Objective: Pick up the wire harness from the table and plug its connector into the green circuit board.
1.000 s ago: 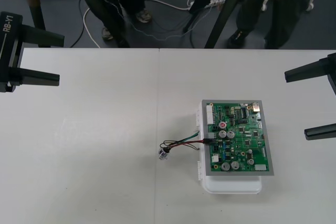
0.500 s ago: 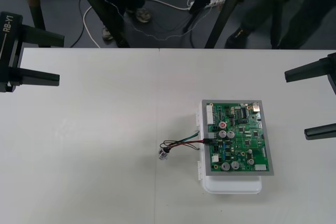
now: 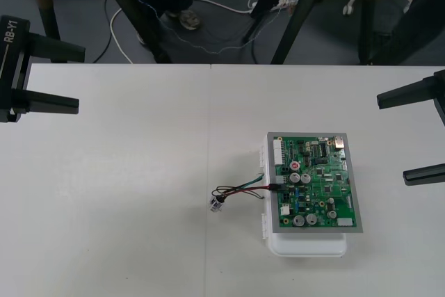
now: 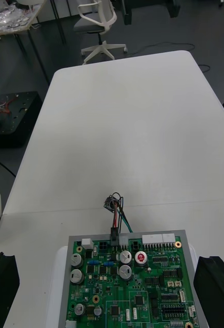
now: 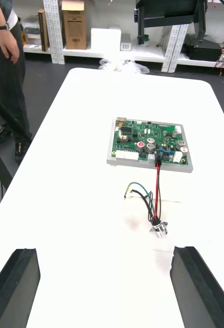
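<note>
In the left wrist view the black fingers [image 5: 20, 287] of the left gripper [image 5: 106, 249] rise nearest. They stand far apart and are cut off by the frame; the claw is wide and holds nothing. Just past them the small wire harness of red, black and green wires [image 5: 154, 197] lies on the plain light table [image 5: 60, 205]. Its round metal socket [image 5: 159, 229] rests on the table. The flange is clear here, though from above the socket is only a pale speck. The wires run to the small black plug [image 5: 158, 158], which sits in a connector on the edge of the green circuit board [image 5: 147, 143]. The right wrist view shows the plug seated beside white connectors, but it cuts off the nearer part of the board. The white base [image 3: 309, 247] is mostly hidden under the board. From above, the right gripper [image 3: 393, 137] is also wide and holds nothing. Each gripper waits at its own side of the table, its body cut off by the frame.
</note>
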You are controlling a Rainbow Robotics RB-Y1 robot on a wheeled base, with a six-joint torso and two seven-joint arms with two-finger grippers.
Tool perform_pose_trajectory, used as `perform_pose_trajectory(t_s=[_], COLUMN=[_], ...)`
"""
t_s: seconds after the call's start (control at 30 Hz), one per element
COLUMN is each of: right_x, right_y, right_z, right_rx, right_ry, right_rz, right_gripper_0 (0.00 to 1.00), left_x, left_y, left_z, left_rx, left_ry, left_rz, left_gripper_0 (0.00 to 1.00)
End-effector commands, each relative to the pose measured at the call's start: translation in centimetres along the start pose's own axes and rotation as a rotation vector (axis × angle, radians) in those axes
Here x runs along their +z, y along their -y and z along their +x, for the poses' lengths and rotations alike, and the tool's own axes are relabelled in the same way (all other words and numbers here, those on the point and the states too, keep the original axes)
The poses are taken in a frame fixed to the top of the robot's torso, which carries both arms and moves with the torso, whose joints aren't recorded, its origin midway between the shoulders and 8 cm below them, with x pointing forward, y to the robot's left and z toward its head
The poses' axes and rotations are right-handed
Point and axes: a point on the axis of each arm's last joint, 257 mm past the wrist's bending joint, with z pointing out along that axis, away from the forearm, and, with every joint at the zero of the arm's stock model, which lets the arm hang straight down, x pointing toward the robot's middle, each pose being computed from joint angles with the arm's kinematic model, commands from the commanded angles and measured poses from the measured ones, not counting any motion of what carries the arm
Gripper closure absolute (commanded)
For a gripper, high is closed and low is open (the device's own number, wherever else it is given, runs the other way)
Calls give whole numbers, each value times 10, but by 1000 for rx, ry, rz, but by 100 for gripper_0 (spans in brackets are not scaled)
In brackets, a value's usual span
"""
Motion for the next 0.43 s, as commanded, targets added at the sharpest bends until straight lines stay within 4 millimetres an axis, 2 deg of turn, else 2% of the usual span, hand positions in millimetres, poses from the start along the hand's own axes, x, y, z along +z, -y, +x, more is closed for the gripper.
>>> perform_pose_trajectory(t_s=[0.03, 0.43], right_x=[-10, -10], right_y=[6, 6], right_z=[-4, -4], right_rx=[-36, -36], right_ry=[-45, -45], right_rz=[15, 15], right_gripper_0=[0, 0], left_x=[-5, -5], left_y=[7, 7], left_z=[0, 0], left_rx=[55, 55], left_ry=[-31, -31], left_rz=[15, 15], left_gripper_0=[25, 25])
